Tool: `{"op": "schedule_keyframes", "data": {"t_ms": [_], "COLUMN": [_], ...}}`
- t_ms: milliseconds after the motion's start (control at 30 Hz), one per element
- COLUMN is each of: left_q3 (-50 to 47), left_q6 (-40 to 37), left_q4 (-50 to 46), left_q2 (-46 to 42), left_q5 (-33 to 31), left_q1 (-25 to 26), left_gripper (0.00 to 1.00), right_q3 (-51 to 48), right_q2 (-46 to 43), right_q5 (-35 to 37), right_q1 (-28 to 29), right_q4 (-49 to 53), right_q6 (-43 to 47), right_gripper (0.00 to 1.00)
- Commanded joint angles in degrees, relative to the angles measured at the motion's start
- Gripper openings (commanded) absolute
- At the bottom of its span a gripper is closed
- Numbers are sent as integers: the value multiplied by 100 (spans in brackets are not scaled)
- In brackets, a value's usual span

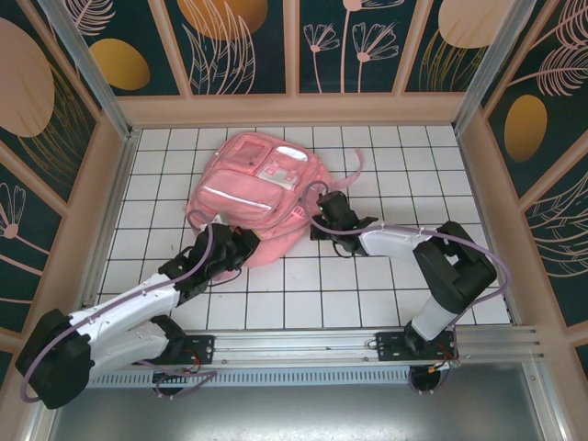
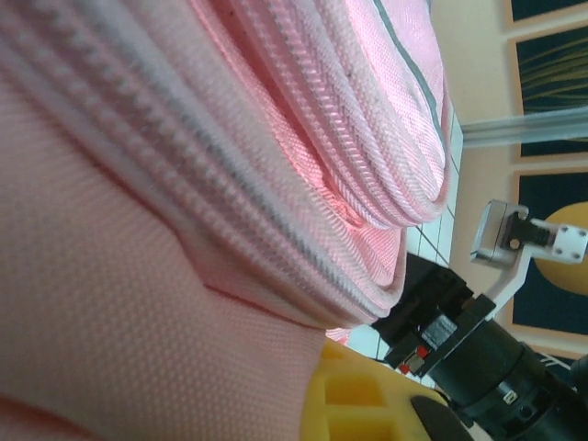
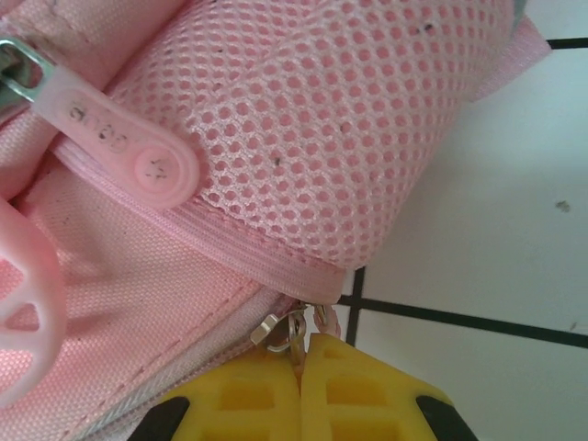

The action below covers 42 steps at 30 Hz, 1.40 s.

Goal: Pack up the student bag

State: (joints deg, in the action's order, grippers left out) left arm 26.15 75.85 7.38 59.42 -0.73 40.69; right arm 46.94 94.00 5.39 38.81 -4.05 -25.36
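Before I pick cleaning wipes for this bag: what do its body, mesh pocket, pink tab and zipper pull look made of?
Student bag: matte woven fabric, probably synthetic; the fine weave shows up close.
Mesh pocket: open netting with regular holes.
Pink tab: smooth moulded rubber or soft plastic, with raised lettering.
Zipper pull: shiny and silvery, likely metal.

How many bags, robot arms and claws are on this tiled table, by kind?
Pink student bag: 1
Robot arms: 2, left arm and right arm
Claws: 2, left claw and right claw
Total: 5
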Motion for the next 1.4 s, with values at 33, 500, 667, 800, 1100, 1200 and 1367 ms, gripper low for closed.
{"op": "schedule_keyframes", "data": {"t_ms": [33,500,667,800,1100,1200,1367], "left_q3": [347,1444,1952,2075,2327,2505,2567], "left_q6": [-279,179,89,-192,-1248,-1703,-2687], "left_q4": [735,1647,1543,1179,-471,-1168,-1788], "left_q2": [428,2197,2739,2716,1881,1436,762], "left_q5": [159,252,342,180,-1090,-1755,-2472], "left_q1": [81,1110,1282,1279,1265,1220,687], "left_gripper": [0,0,2,40,99,98,99], "right_q3": [200,749,738,436,-534,-827,-1380], "right_q2": [232,637,562,176,-1483,-2190,-3279], "right_q5": [1347,940,848,714,832,872,717], "right_q1": [-677,-1561,-1621,-1613,-1442,-1394,-1358], "right_q4": [406,342,363,310,344,327,-150], "right_q6": [66,337,332,270,127,100,300], "right_gripper": [0,0,3,25,67,77,92]}}
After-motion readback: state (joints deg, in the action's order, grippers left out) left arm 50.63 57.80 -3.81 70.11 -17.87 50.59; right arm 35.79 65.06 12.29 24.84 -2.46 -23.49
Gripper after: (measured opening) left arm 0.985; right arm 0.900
